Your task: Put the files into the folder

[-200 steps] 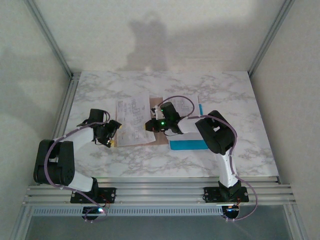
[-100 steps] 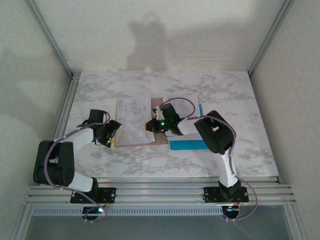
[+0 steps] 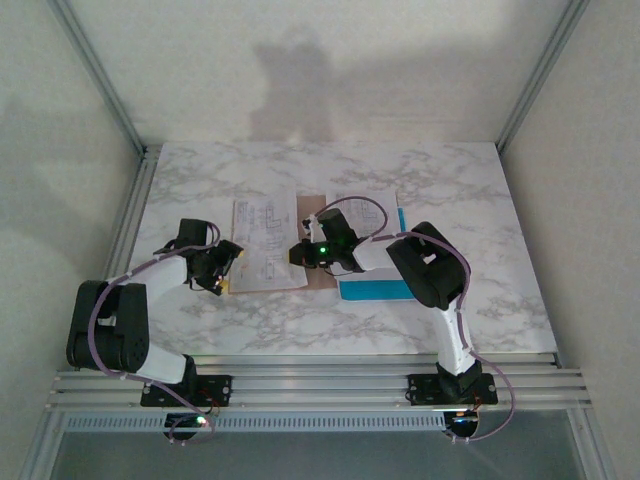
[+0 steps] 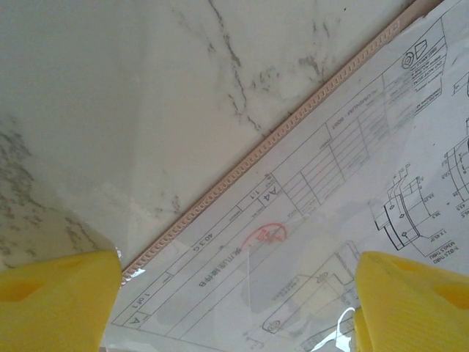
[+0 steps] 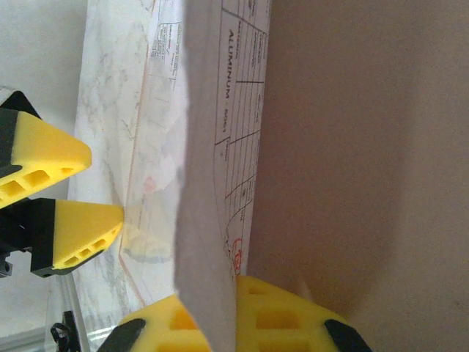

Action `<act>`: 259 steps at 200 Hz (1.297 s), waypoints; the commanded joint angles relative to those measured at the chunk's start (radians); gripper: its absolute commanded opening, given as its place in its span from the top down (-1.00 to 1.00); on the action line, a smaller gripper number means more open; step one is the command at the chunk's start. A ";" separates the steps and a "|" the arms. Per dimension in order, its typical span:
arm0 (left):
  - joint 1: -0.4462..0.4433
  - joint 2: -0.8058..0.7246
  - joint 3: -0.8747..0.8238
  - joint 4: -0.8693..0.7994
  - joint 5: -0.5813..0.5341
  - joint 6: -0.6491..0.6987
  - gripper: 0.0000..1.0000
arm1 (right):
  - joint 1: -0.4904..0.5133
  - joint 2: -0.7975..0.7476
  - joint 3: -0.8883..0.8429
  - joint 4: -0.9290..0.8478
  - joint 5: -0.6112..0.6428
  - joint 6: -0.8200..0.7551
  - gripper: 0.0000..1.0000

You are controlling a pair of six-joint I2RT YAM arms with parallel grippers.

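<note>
**A:** Where do the files (image 3: pixel 268 243) lie against the fingers?

**B:** The right gripper (image 3: pixel 298 252) is clenched on the edge of one white drawing sheet. In its wrist view the paper stands on edge between the yellow fingertips (image 5: pixel 293 317), and the pinkish-brown folder (image 5: pixel 366 147) lies flat just beside it.

**A:** And the other arm?

**B:** The left gripper (image 3: pixel 224 270) is released, its jaws spread wide. One finger hangs over bare marble and the other over a printed sheet resting on the folder, so they straddle the folder's corrugated edge. I cannot tell whether they touch.

**A:** Any more paper?

**B:** A blue sheet (image 3: pixel 375 291) lies with white ones to the right of the folder, partly under the right arm.

**A:** The setting?

**B:** A marble-patterned table (image 3: pixel 450 180), plain white walls (image 3: pixel 330 60) and slanted metal frame posts (image 3: pixel 100 75).
</note>
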 commanded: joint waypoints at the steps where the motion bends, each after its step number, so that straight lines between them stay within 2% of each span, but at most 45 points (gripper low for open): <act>1: -0.007 0.047 -0.017 0.010 0.009 0.008 -0.69 | 0.020 0.001 0.011 -0.070 -0.009 -0.051 1.00; 47: -0.006 0.058 -0.005 0.010 0.009 0.010 -0.69 | 0.020 -0.007 0.047 -0.172 -0.011 -0.111 1.00; 114: -0.006 0.066 0.004 0.012 0.009 0.010 -0.69 | 0.022 -0.009 0.046 -0.191 0.000 -0.059 1.00; 140: -0.007 0.057 0.018 -0.012 -0.003 0.016 -0.69 | 0.022 -0.061 0.038 -0.241 0.043 0.009 0.39; 175: -0.006 0.020 0.077 -0.106 -0.064 0.047 -0.69 | 0.020 -0.204 0.042 -0.386 0.151 0.116 -0.07; 188: -0.008 0.005 0.100 -0.136 -0.088 0.058 -0.69 | 0.020 -0.266 0.050 -0.476 0.227 0.128 -0.35; 213: -0.023 -0.010 0.143 -0.161 -0.096 0.077 -0.69 | 0.012 -0.336 0.093 -0.636 0.324 0.140 -0.39; 236: -0.097 0.016 0.193 -0.148 -0.067 0.109 -0.63 | -0.002 -0.373 0.123 -0.769 0.427 0.193 -0.44; 247: -0.151 0.041 0.217 -0.134 -0.047 0.126 -0.53 | -0.014 -0.375 0.136 -0.808 0.443 0.239 -0.45; 259: -0.210 0.071 0.241 -0.129 -0.038 0.142 -0.34 | -0.031 -0.355 0.165 -0.864 0.438 0.294 -0.45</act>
